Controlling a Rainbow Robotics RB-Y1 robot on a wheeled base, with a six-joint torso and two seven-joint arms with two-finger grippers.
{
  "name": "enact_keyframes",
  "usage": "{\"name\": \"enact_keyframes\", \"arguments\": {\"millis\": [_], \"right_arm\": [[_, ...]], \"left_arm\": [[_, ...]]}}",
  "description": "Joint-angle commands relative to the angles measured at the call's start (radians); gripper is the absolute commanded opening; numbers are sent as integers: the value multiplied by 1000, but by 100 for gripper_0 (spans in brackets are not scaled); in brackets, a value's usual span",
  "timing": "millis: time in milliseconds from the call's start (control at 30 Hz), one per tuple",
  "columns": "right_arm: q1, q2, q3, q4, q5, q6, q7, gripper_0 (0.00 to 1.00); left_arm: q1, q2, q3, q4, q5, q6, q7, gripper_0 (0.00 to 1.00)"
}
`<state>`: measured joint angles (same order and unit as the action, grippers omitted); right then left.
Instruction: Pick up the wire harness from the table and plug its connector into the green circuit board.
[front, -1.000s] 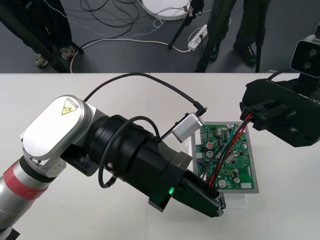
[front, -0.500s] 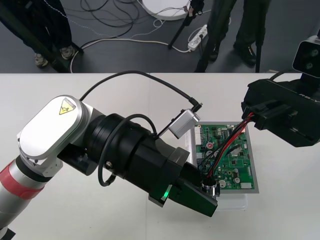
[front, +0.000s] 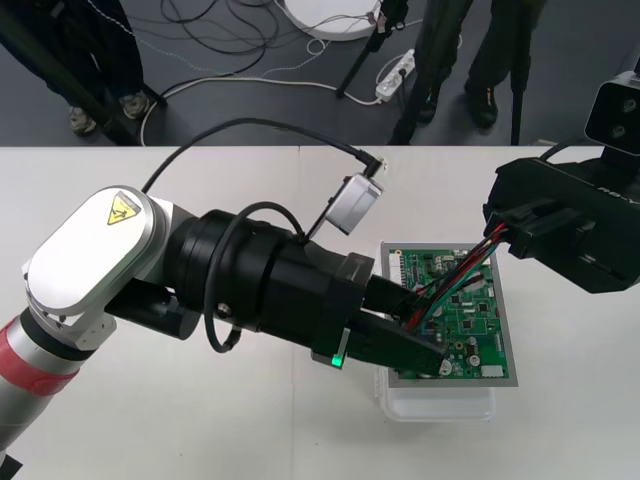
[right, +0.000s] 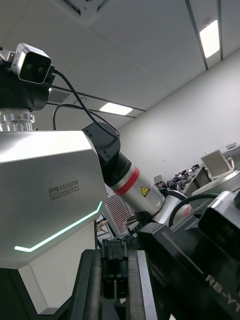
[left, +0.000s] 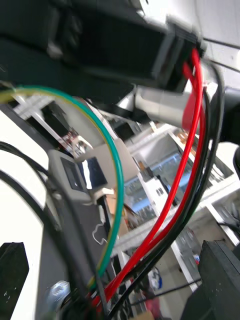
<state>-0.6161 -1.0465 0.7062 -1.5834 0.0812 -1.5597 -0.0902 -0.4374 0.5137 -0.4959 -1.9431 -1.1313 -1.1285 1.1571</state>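
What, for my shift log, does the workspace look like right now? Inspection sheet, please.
Surface: plain light table.
Job's things: green circuit board on white base; harness wires stretch above it; plug not in the board.
Clutter: nothing seen.
Grippers: right claw shut on the plug, off the board's far right corner; left claw open over the board's near left, wires between its fingers.
Cables: loose cables and power strip on the floor.
Surroundings: dark floor beyond the far edge.

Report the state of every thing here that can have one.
Left end effector: open, over the green circuit board.
Right end effector: shut on the wire harness at its plug.
Wire harness: strung from the right end effector down to the left one.
Green circuit board: on its white base, plug not in it.
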Motion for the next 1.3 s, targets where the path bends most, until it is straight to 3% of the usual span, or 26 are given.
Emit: {"name": "enact_keyframes", "arguments": {"millis": [33,300,500,833,1300], "right_arm": [[36,-56,-67,8,-14,-11,-16,0],[144,-98,-172,-13,-9,-11,-14,0],[309,-110,-370,-56,51,-11,-9,0],[503,-110,-550,-194,126,26,27,0],[584,-102,-564,-305,161,230,250,0]], "left_arm": [[22,57,80,-13,15,65,-70,100],[29,134,115,-14,56,98,-85,100],[32,195,148,-60,67,162,-117,100],[14,193,168,-80,70,200,-295,100],[-37,170,154,-80,130,202,-547,100]]}}
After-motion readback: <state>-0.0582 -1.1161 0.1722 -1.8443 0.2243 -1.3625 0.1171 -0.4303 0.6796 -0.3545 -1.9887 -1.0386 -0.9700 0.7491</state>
